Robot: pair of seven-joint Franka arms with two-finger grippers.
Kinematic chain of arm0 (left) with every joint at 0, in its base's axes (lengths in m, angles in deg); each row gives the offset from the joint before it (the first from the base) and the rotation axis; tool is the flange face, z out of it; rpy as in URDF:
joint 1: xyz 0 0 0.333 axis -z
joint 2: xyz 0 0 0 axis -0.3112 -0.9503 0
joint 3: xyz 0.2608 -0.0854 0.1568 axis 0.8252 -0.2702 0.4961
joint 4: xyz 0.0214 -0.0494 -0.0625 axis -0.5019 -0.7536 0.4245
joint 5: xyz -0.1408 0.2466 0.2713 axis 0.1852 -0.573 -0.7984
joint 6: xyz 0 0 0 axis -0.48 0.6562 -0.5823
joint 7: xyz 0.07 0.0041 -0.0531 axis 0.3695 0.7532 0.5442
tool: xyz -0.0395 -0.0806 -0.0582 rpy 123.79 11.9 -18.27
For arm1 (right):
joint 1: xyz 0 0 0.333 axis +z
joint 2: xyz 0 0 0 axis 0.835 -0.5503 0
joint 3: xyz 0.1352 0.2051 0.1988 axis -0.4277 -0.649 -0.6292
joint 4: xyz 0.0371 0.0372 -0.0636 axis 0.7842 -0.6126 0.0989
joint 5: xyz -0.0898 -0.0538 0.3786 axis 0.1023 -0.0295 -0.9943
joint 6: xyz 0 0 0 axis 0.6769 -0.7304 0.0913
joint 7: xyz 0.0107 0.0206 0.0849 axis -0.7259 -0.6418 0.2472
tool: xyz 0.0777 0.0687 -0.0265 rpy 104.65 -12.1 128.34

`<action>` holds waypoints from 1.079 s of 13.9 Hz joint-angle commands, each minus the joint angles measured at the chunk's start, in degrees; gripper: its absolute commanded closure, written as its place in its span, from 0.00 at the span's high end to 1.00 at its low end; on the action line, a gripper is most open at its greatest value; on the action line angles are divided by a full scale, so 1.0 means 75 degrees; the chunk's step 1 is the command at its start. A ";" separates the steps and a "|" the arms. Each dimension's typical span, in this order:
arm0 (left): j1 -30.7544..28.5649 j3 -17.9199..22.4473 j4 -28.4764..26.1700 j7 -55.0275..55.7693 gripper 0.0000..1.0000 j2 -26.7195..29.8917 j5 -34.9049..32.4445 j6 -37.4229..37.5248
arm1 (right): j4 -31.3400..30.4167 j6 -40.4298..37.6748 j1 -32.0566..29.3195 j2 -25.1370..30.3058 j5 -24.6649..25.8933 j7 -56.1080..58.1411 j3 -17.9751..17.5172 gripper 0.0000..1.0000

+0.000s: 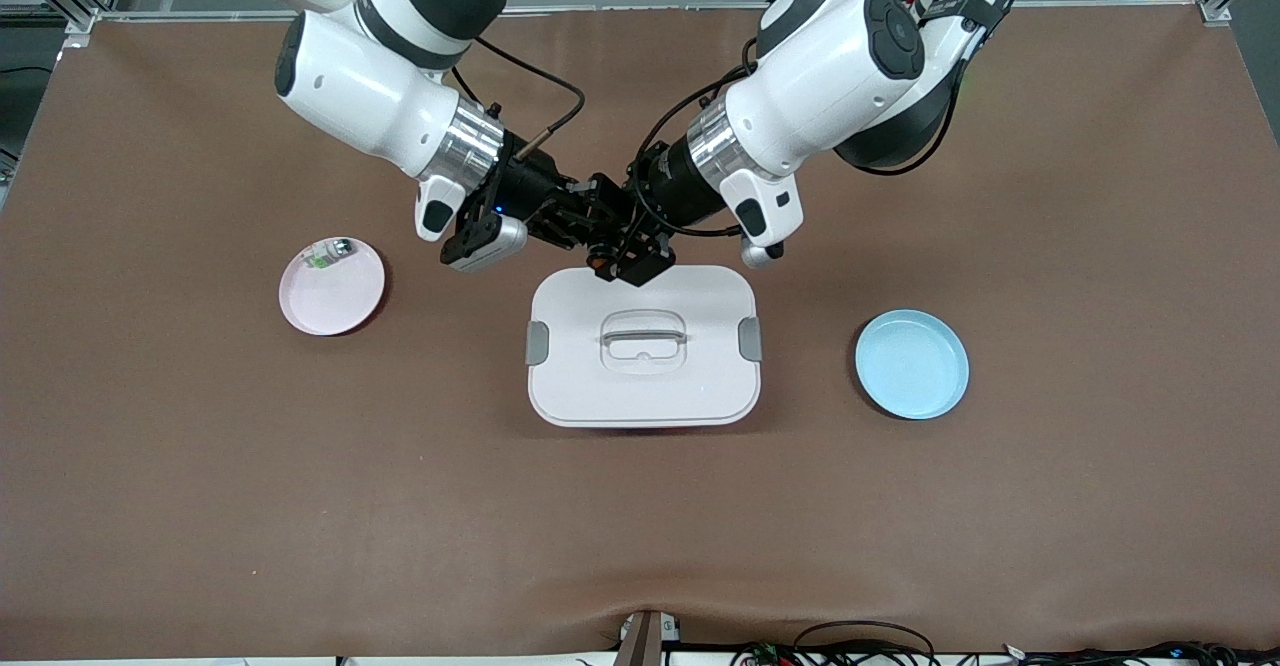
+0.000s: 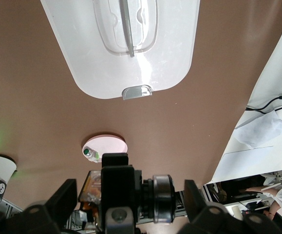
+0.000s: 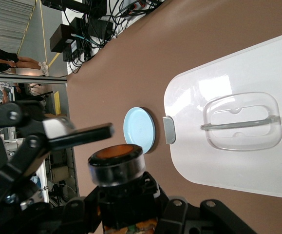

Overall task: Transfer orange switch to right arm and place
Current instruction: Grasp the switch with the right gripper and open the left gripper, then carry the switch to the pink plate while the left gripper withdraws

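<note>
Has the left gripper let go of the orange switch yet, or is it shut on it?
Open: the left gripper's fingers stand wide apart, while the right gripper clamps the orange switch.

A white lidded container (image 1: 643,346) with a clear recessed handle and a grey latch on each end sits at the middle of the brown table (image 1: 200,466). A pink plate (image 1: 332,286) lies toward the right arm's end, well apart from the container, and carries a small white-green-silver part (image 1: 331,251) at its rim farthest from the front camera. A light blue plate (image 1: 911,363) lies toward the left arm's end.
</note>
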 commanded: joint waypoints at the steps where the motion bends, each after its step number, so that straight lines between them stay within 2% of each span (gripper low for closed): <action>1: 0.0024 0.0030 0.0129 0.0196 1.00 -0.0023 -0.0215 -0.0055 | 0.0225 -0.0083 -0.0039 -0.0140 -0.0027 0.0273 0.0056 0.00; 5: -0.0059 0.0077 0.0070 0.0126 1.00 -0.0023 -0.0331 0.0004 | 0.0155 -0.0352 -0.0296 -0.0281 0.0067 0.1351 0.0091 0.00; 7: -0.0094 0.0088 0.0000 0.0126 1.00 -0.0035 -0.0589 0.0051 | 0.0108 -0.0876 -0.0530 -0.0305 0.0358 0.1832 0.0091 0.00; 8: -0.0268 0.0089 -0.0116 0.0114 1.00 -0.0069 -0.0601 0.0051 | 0.0108 -0.1263 -0.0670 -0.0293 0.0789 0.1916 0.0103 0.00; 11: -0.0491 0.0089 -0.0690 -0.0119 1.00 -0.0058 -0.0648 0.0051 | 0.0119 -0.2224 -0.1046 -0.0188 0.2826 0.2382 0.0103 0.00; 15: -0.0971 0.0089 -0.1627 -0.0880 1.00 0.0222 -0.0765 0.0051 | 0.0119 -0.3502 -0.1748 0.0280 0.3931 0.4102 0.0103 0.00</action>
